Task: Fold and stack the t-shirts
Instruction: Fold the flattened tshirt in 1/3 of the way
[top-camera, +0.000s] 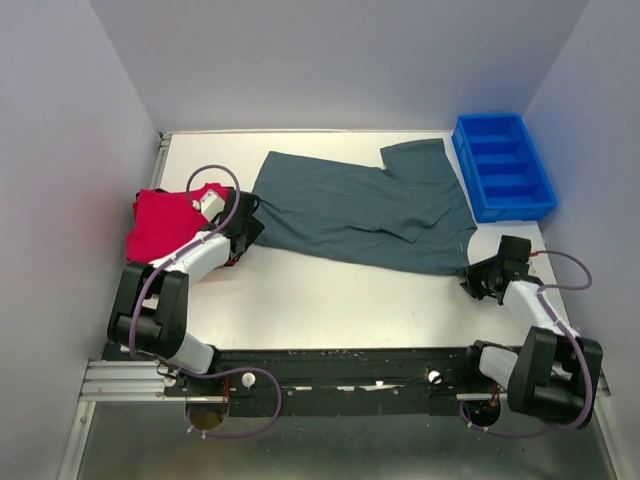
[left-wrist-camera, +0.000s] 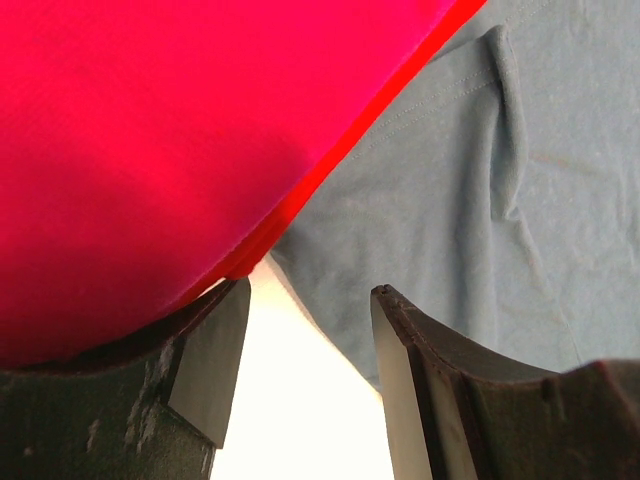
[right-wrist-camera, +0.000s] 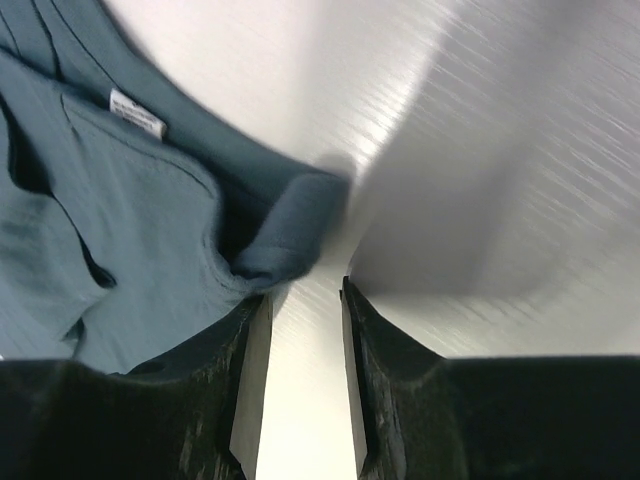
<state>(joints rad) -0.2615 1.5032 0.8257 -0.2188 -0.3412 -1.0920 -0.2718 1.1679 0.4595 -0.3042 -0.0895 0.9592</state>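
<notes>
The overhead camera looks down from the near side; both wrist cameras, close-up, share the grey t-shirt (top-camera: 350, 210).

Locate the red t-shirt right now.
In the top view the red t-shirt lies at the left edge of the table, about mid-depth, with the spread-out grey t-shirt just to its right.

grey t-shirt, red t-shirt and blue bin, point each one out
grey t-shirt (top-camera: 350, 210), top view, middle of its spread body
red t-shirt (top-camera: 158, 225), top view, middle of the visible cloth
blue bin (top-camera: 515, 212), top view, its near wall
</notes>
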